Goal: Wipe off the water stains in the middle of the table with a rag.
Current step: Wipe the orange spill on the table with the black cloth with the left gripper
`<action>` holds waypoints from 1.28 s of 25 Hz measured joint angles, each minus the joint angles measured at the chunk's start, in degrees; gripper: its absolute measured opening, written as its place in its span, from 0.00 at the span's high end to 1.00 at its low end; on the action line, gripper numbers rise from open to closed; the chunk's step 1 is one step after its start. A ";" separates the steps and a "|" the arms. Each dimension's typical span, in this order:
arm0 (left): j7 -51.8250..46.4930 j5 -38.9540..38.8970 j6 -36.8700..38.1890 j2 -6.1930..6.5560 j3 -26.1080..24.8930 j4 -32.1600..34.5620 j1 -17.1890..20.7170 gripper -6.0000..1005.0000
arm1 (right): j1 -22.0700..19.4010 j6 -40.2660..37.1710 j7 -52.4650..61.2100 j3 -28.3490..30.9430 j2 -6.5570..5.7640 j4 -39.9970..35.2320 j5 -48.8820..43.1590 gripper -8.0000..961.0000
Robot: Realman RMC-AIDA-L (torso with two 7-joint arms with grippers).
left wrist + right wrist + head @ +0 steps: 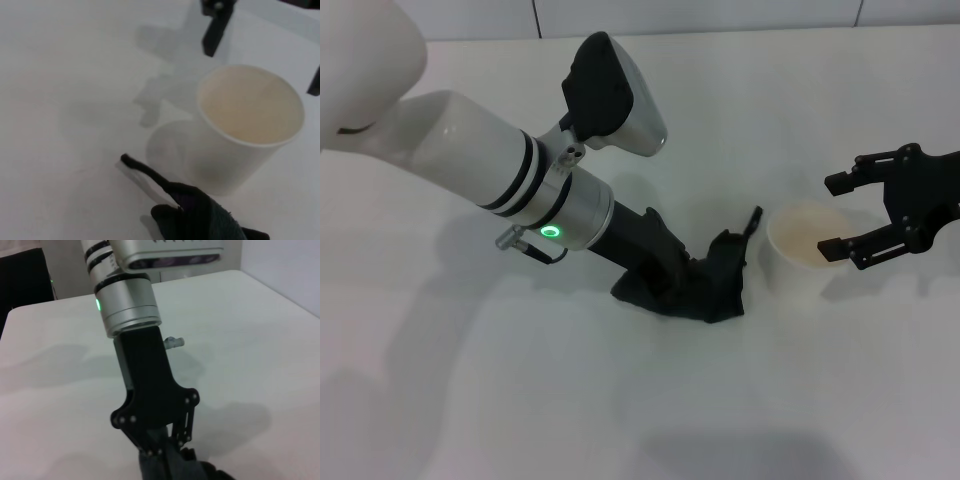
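The dark rag lies bunched on the white table, with one pointed corner sticking up toward the cup. My left gripper is shut on the rag and presses it against the tabletop. The rag's corner also shows in the left wrist view. The right wrist view shows the left gripper from the front, down on the cloth. No orange-brown water stain shows in any view. My right gripper is open and empty, hovering just right of the cup.
A whitish cup with a pale beige inside stands upright just right of the rag, between the rag and the right gripper; it also fills the left wrist view. The table's far edge runs along the back.
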 joint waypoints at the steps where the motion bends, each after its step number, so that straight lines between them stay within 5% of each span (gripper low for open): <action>1: -0.07 0.00 0.37 0.01 0.10 0.29 0.10 0.89 | 0.00 0.00 0.03 0.01 0.02 0.00 0.01 0.09; 22: -4.29 4.83 -13.18 0.62 -6.82 -0.23 0.29 0.88 | 0.43 1.56 0.28 -0.23 0.06 0.12 -0.33 0.09; 32: -3.51 4.03 -11.08 0.19 -5.82 0.21 -0.16 0.88 | 0.43 -1.05 0.78 0.03 -0.95 0.11 -0.45 0.09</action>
